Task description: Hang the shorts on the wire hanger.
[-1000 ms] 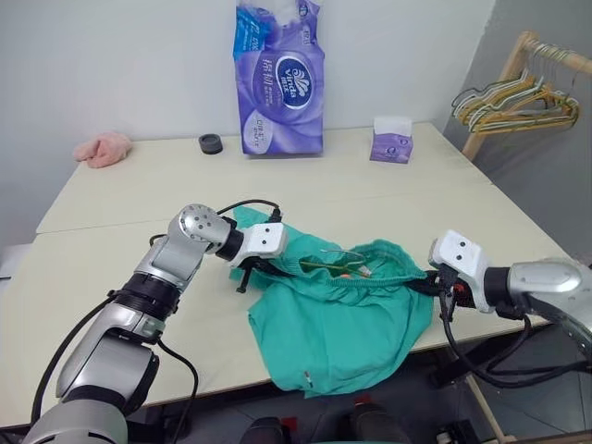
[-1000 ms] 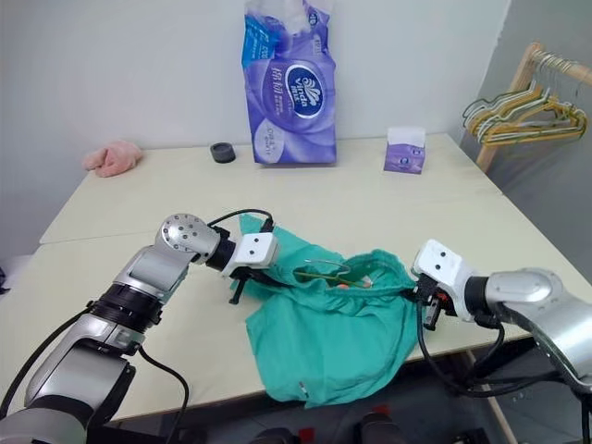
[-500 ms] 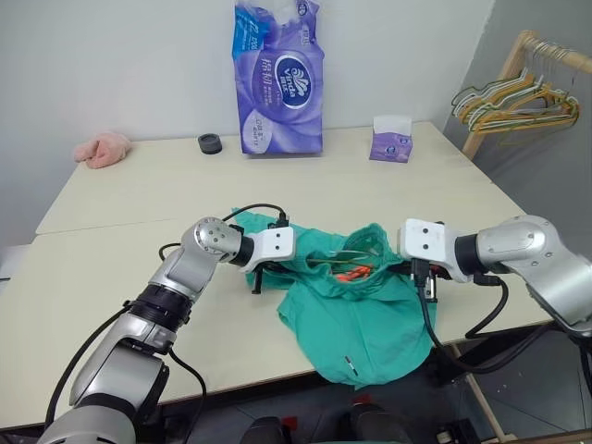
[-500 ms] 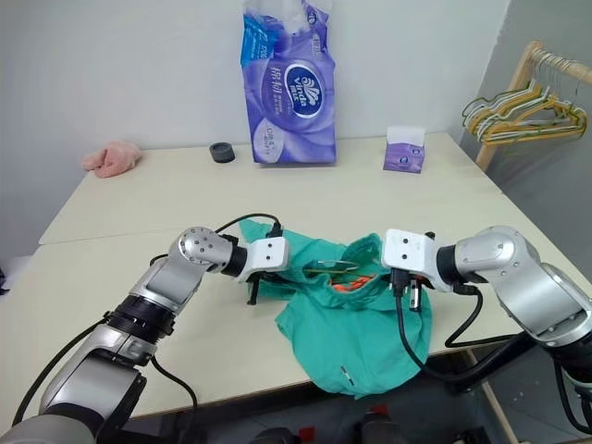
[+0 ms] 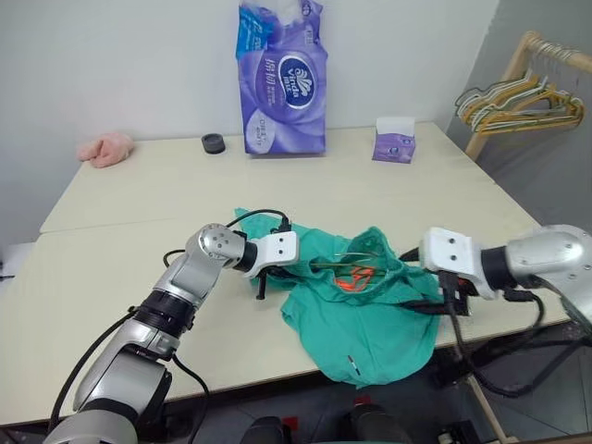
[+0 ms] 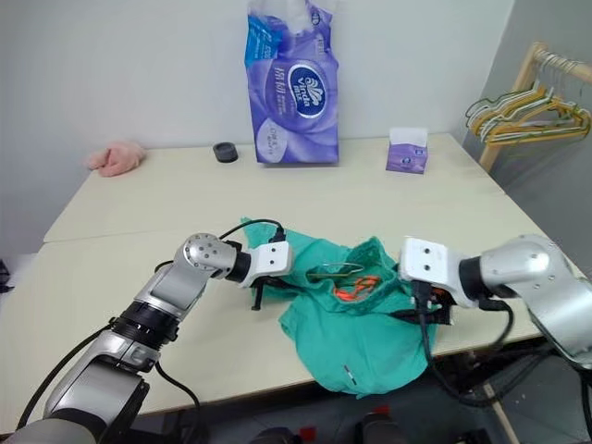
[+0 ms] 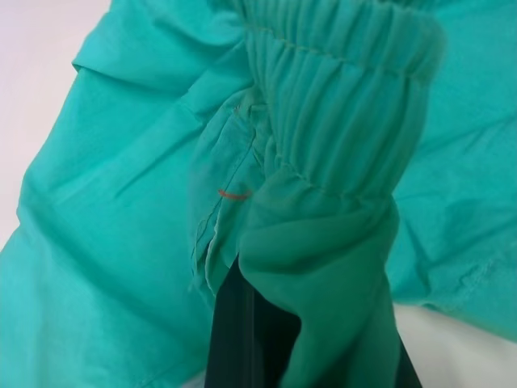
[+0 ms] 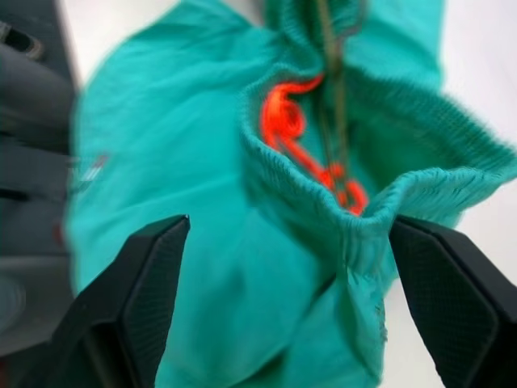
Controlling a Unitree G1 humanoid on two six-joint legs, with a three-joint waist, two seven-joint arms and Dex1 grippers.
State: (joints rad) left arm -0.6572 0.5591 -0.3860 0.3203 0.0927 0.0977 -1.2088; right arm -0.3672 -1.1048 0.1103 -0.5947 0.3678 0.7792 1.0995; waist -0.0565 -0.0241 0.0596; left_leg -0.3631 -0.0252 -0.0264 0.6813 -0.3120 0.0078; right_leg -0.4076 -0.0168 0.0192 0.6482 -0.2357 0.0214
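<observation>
Pincer state: left pincer (image 7: pixel 303 323) clamped on waistband of teal-green gathered fabric shorts (image 5: pixel 365 310), heaped lower centre of frame on cream bench (image 5: pixel 120 268); right pincer (image 8: pixel 283 299) spread apart, holding nothing. Thin pale wire hanger (image 5: pixel 347 262) sits inside waistband. Risk: one-sided hold, shorts sag off hanger or bench edge.

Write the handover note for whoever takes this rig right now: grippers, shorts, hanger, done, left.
Left gripper: shut on the shorts' waistband, at its left end.
Right gripper: open, fingers spread just off the waistband's right end, gripping nothing.
Shorts: bunched at the table's near edge, one leg hanging over it, orange drawstring showing.
Wire hanger: lies in the waistband opening.
Done: hanger is in the waistband.
Left: regrip on the right, settle the shorts on the hanger.
</observation>
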